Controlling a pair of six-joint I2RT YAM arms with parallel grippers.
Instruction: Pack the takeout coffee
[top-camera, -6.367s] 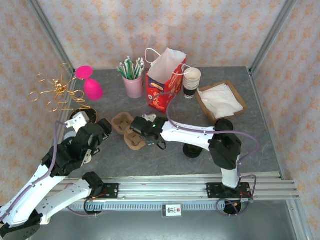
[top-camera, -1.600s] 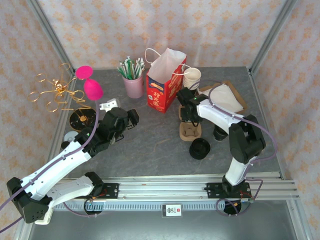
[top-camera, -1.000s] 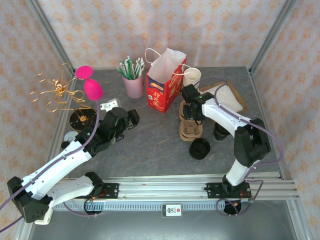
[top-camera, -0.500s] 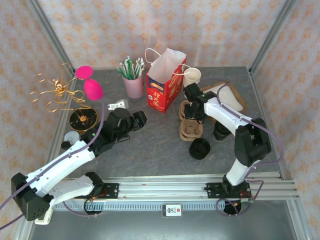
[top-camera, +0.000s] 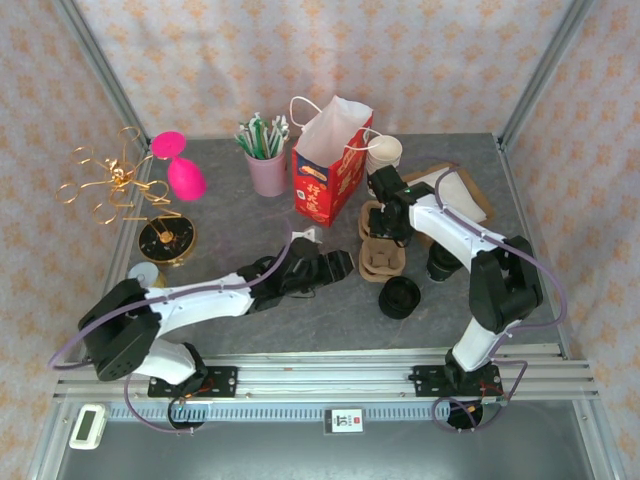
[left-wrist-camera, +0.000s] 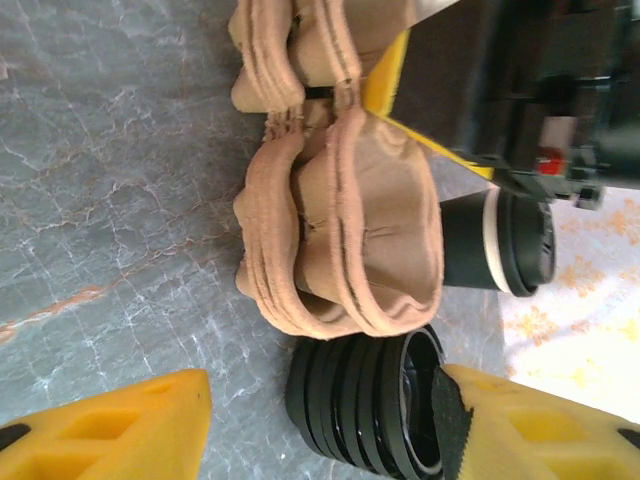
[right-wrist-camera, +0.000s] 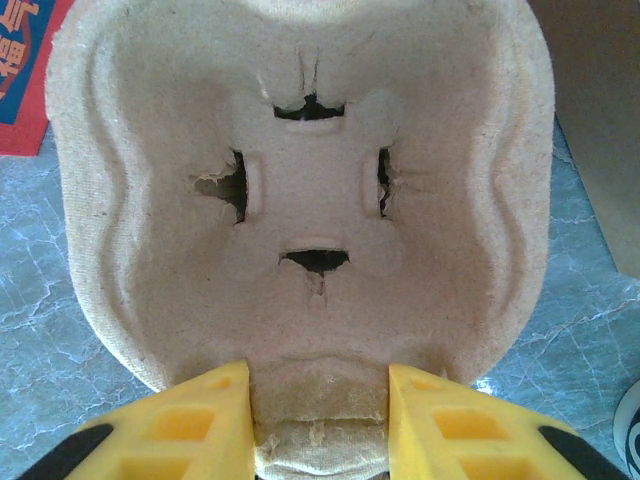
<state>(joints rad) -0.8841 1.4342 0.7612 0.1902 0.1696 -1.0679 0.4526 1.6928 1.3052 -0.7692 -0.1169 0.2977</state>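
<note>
Left gripper (top-camera: 338, 265), jaws spread, has swung in to centre frame beside the brown pulp cup carrier (top-camera: 381, 256), which right gripper (right-wrist-camera: 318, 388) pinches by its ridge; carrier looks steadied for loading.

walls: floral wallpaper (top-camera: 420, 60) | table (top-camera: 300, 322): grey marbled | corner posts (top-camera: 98, 70): metal

Bare table (top-camera: 240, 228) lies open left of the carrier (top-camera: 383, 262), from the left gripper (top-camera: 348, 266) back to the bag (top-camera: 322, 175), and again along the near right edge. The carrier itself is hemmed in: lids (top-camera: 400, 297) just beside its near end, a black cup (top-camera: 440, 265) at its right, the right arm (top-camera: 450, 225) slanting over its far end, the cup stack (top-camera: 383, 158) behind.
</note>
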